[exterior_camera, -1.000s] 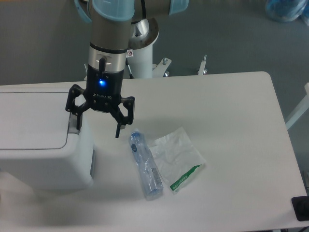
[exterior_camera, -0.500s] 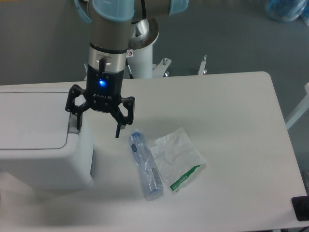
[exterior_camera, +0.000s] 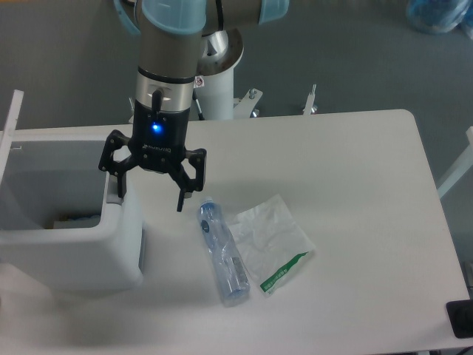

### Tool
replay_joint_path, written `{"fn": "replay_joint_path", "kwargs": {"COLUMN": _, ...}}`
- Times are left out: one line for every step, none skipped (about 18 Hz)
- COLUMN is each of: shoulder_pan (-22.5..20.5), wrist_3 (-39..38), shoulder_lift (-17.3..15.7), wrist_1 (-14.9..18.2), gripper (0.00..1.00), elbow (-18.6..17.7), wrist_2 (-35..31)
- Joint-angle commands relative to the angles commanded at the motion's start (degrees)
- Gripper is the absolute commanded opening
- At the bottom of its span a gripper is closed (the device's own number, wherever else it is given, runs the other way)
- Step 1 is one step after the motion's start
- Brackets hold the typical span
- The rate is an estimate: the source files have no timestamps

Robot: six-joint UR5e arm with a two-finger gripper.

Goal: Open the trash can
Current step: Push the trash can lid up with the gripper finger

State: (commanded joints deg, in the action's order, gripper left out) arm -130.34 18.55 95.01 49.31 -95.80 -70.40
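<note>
**Trash can open at table's left edge**

Trash can (exterior_camera: 70, 251) stands upright, lid (exterior_camera: 11, 122) raised at far left, interior exposed. Gripper (exterior_camera: 151, 194) spread wide, holding nothing, one finger at the bin's right rim. Bottle (exterior_camera: 222, 251) and plastic wrapper (exterior_camera: 270, 240) lie alongside.

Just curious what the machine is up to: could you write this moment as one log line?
bin: lid up | claw: open, one finger at bin's tab | bottle, plastic bag: lying on table

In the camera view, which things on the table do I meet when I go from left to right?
Raised lid → trash can → plastic bottle → clear plastic bag.
</note>
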Motion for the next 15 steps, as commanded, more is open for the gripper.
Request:
{"fn": "replay_joint_path", "kwargs": {"shoulder_pan": -0.09, "wrist_3": -0.18, "shoulder_lift": -0.09, "wrist_1": -0.09, "gripper": 1.00, "elbow": 0.52, "wrist_2": 0.00}}
{"fn": "replay_joint_path", "kwargs": {"shoulder_pan": -0.17, "wrist_3": -0.26, "shoulder_lift": 0.00, "wrist_1": 0.00, "gripper": 1.00, "elbow": 1.23, "wrist_2": 0.00}}
{"fn": "replay_joint_path", "kwargs": {"shoulder_pan": -0.18, "wrist_3": -0.27, "shoulder_lift": 0.09, "wrist_1": 0.09, "gripper": 1.00, "elbow": 2.02, "wrist_2": 0.00}}
{"fn": "replay_joint_path", "kwargs": {"shoulder_pan": -0.44, "wrist_3": -0.27, "shoulder_lift": 0.09, "wrist_1": 0.09, "gripper": 1.00, "elbow": 2.72, "wrist_2": -0.09}}
{"fn": "replay_joint_path", "kwargs": {"shoulder_pan": -0.61, "wrist_3": 0.34, "shoulder_lift": 0.09, "wrist_1": 0.09, "gripper": 1.00, "elbow": 3.25, "wrist_2": -0.35}}
{"fn": "replay_joint_path", "kwargs": {"shoulder_pan": -0.79, "wrist_3": 0.52, "shoulder_lift": 0.26, "wrist_1": 0.09, "gripper": 1.00, "elbow": 3.60, "wrist_2": -0.44}}
{"fn": "replay_joint_path", "kwargs": {"shoulder_pan": -1.23, "wrist_3": 0.96, "shoulder_lift": 0.26, "wrist_1": 0.00, "gripper": 1.00, "elbow": 3.61, "wrist_2": -0.70}}
{"fn": "replay_joint_path", "kwargs": {"shoulder_pan": -1.84, "wrist_3": 1.57, "shoulder_lift": 0.18, "wrist_1": 0.09, "gripper": 1.00, "elbow": 3.52, "wrist_2": -1.22}}
{"fn": "replay_joint_path", "kwargs": {"shoulder_pan": -2.45, "wrist_3": 1.93, "shoulder_lift": 0.17, "wrist_1": 0.09, "gripper": 1.00, "elbow": 3.43, "wrist_2": -2.27}}
{"fn": "replay_joint_path", "kwargs": {"shoulder_pan": -3.24, "wrist_3": 2.71, "shoulder_lift": 0.09, "wrist_1": 0.26, "gripper": 1.00, "elbow": 3.26, "wrist_2": -3.15}}
{"fn": "replay_joint_path", "kwargs": {"shoulder_pan": -3.69, "wrist_3": 4.11, "shoulder_lift": 0.00, "wrist_1": 0.26, "gripper": 1.00, "elbow": 2.99, "wrist_2": -4.03}}
{"fn": "replay_joint_path", "kwargs": {"shoulder_pan": -3.87, "wrist_3": 5.78, "shoulder_lift": 0.00, "wrist_1": 0.35, "gripper": 1.00, "elbow": 2.73, "wrist_2": -5.09}}
{"fn": "replay_joint_path", "kwargs": {"shoulder_pan": -4.13, "wrist_3": 7.28, "shoulder_lift": 0.00, "wrist_1": 0.35, "gripper": 1.00, "elbow": 2.55, "wrist_2": -6.05}}
{"fn": "replay_joint_path", "kwargs": {"shoulder_pan": -4.91, "wrist_3": 8.51, "shoulder_lift": 0.09, "wrist_1": 0.44, "gripper": 1.00, "elbow": 2.29, "wrist_2": -7.11}}
{"fn": "replay_joint_path", "kwargs": {"shoulder_pan": -5.97, "wrist_3": 9.05, "shoulder_lift": 0.00, "wrist_1": 0.44, "gripper": 1.00, "elbow": 1.94, "wrist_2": -7.73}}
